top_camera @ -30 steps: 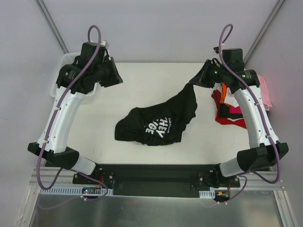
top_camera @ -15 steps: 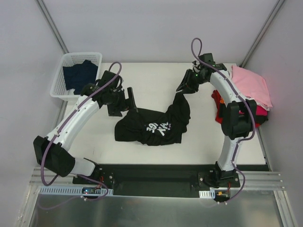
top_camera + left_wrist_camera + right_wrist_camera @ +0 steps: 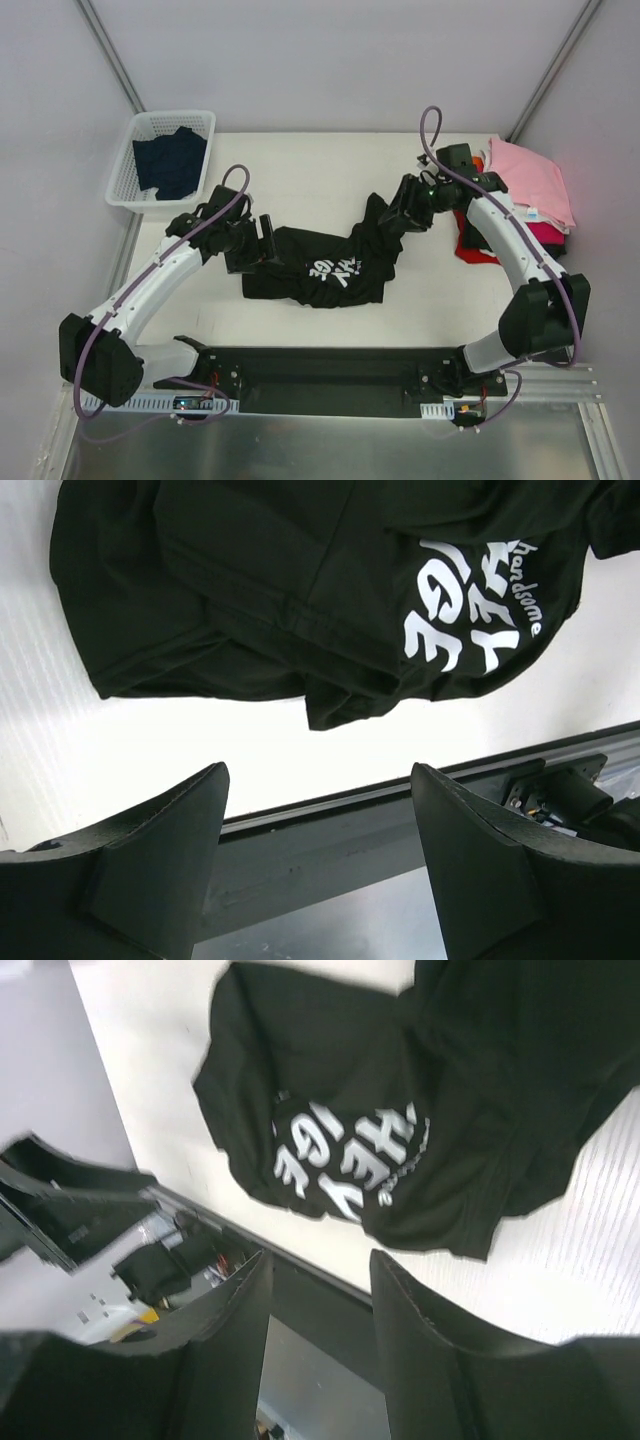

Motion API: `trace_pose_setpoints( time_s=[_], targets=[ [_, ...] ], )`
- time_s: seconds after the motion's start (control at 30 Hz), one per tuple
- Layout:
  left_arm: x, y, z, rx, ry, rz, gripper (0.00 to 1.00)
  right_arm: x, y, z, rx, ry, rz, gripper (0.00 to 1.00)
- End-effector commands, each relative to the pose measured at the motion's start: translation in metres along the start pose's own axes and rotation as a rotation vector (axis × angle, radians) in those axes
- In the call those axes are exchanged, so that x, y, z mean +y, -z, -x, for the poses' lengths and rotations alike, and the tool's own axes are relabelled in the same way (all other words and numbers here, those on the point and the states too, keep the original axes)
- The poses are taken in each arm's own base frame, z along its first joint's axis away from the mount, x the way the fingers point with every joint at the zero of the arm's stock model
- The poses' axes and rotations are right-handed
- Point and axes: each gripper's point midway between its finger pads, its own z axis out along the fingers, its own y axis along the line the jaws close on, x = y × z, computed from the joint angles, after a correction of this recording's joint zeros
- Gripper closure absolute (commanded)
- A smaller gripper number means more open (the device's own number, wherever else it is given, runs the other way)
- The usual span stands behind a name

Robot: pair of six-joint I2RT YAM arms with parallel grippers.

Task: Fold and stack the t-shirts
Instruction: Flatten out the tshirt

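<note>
From above, pale counter (image 3: 320,165) between grey walls, black t-shirt (image 3: 320,265) crumpled mid-counter, white basket (image 3: 122,170) far left, pink-topped pile (image 3: 530,175) far right, left wrist, left gripper (image 3: 318,775) spread wide, empty, at shirt's edge, right wrist, right gripper (image 3: 320,1260) partly open, empty.

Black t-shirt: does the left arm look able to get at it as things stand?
Probably yes. The left gripper sits beside the left edge of the black t-shirt, jaws open and empty. The left wrist view shows the black base rail and bare table between it and the cloth.
</note>
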Motion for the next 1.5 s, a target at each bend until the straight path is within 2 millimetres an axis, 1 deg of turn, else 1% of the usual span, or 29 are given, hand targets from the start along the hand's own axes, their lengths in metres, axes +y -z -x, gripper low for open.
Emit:
trace_pose_setpoints(
  time_s=[0.0,0.07,0.13,0.17,0.2,0.27,0.3,0.33,0.37,0.4,0.47,0.57,0.63,0.7,0.73,0.77,0.8,0.83,0.87,0.9,0.93,1.0,1.03,1.1,1.13,1.17,1.23,1.37,1.47],
  targets=[
    [-0.008,-0.016,0.018,-0.045,-0.014,-0.033,0.26,-0.014,-0.008,-0.043,0.073,0.045,-0.03,0.54],
    [-0.011,-0.022,0.024,-0.043,-0.02,-0.034,0.26,-0.028,-0.016,-0.057,0.099,0.028,-0.055,0.54],
    [-0.011,-0.033,0.03,-0.017,-0.053,-0.016,0.26,-0.035,-0.017,-0.062,0.095,0.032,-0.068,0.55],
    [-0.018,-0.032,0.038,-0.025,-0.071,-0.025,0.26,-0.043,-0.019,-0.07,0.11,0.024,-0.082,0.55],
    [-0.017,-0.041,0.04,-0.004,-0.079,-0.014,0.25,-0.045,-0.018,-0.072,0.109,0.025,-0.086,0.55],
    [-0.023,-0.051,0.05,0.009,-0.091,-0.015,0.26,-0.053,-0.02,-0.075,0.105,0.025,-0.104,0.54],
    [-0.025,-0.055,0.051,0.02,-0.1,-0.02,0.26,-0.057,-0.021,-0.078,0.11,0.022,-0.113,0.55],
    [-0.03,-0.057,0.056,0.02,-0.104,-0.03,0.27,-0.062,-0.022,-0.076,0.1,0.01,-0.131,0.56],
    [-0.03,-0.065,0.058,0.036,-0.105,-0.028,0.27,-0.063,-0.023,-0.072,0.08,0.003,-0.122,0.56],
    [-0.032,-0.067,0.059,0.041,-0.108,-0.034,0.27,-0.067,-0.026,-0.071,0.077,-0.023,-0.116,0.56],
    [-0.037,-0.071,0.063,0.046,-0.106,-0.047,0.28,-0.067,-0.028,-0.061,0.058,-0.066,-0.078,0.56],
    [-0.042,-0.073,0.063,0.056,-0.089,-0.067,0.29,-0.072,-0.035,-0.056,0.07,-0.071,-0.09,0.57],
    [-0.043,-0.072,0.058,0.069,-0.065,-0.081,0.31,-0.076,-0.037,-0.054,0.074,-0.067,-0.102,0.57],
    [-0.05,-0.065,0.053,0.079,-0.045,-0.117,0.33,-0.08,-0.04,-0.053,0.079,-0.074,-0.105,0.57],
    [-0.047,-0.065,0.046,0.092,-0.037,-0.116,0.33,-0.081,-0.041,-0.054,0.083,-0.077,-0.104,0.58],
    [-0.051,-0.056,0.043,0.078,-0.042,-0.136,0.33,-0.083,-0.041,-0.054,0.086,-0.082,-0.106,0.58],
    [-0.052,-0.053,0.04,0.077,-0.038,-0.142,0.33,-0.085,-0.042,-0.054,0.09,-0.08,-0.109,0.58],
    [-0.048,-0.053,0.031,0.091,-0.03,-0.136,0.32,-0.086,-0.044,-0.054,0.093,-0.08,-0.107,0.58],
    [-0.05,-0.046,0.026,0.088,-0.022,-0.155,0.32,-0.088,-0.045,-0.056,0.099,-0.089,-0.109,0.58],
    [-0.05,-0.043,0.021,0.094,-0.021,-0.164,0.3,-0.088,-0.047,-0.056,0.104,-0.091,-0.107,0.58],
    [-0.046,-0.044,0.011,0.116,-0.019,-0.167,0.3,-0.087,-0.049,-0.055,0.103,-0.097,-0.098,0.59],
    [-0.049,-0.036,0.0,0.136,-0.018,-0.2,0.28,-0.086,-0.051,-0.055,0.106,-0.104,-0.094,0.59],
    [-0.046,-0.037,-0.008,0.154,-0.013,-0.199,0.28,-0.087,-0.052,-0.055,0.106,-0.108,-0.093,0.59],
    [-0.047,-0.03,-0.018,0.161,-0.013,-0.221,0.28,-0.085,-0.051,-0.053,0.102,-0.102,-0.09,0.59],
    [-0.042,-0.032,-0.025,0.171,-0.005,-0.207,0.28,-0.085,-0.051,-0.054,0.103,-0.102,-0.089,0.59],
    [-0.041,-0.029,-0.027,0.162,-0.005,-0.21,0.28,-0.085,-0.051,-0.053,0.101,-0.101,-0.089,0.59],
    [-0.032,-0.033,-0.034,0.171,0.005,-0.188,0.28,-0.085,-0.05,-0.053,0.102,-0.099,-0.09,0.59],
    [-0.02,-0.041,-0.04,0.175,0.01,-0.149,0.28,-0.084,-0.05,-0.054,0.103,-0.098,-0.091,0.59],
    [-0.014,-0.049,-0.039,0.177,-0.002,-0.117,0.29,-0.083,-0.049,-0.054,0.1,-0.096,-0.09,0.59]
  ],
)
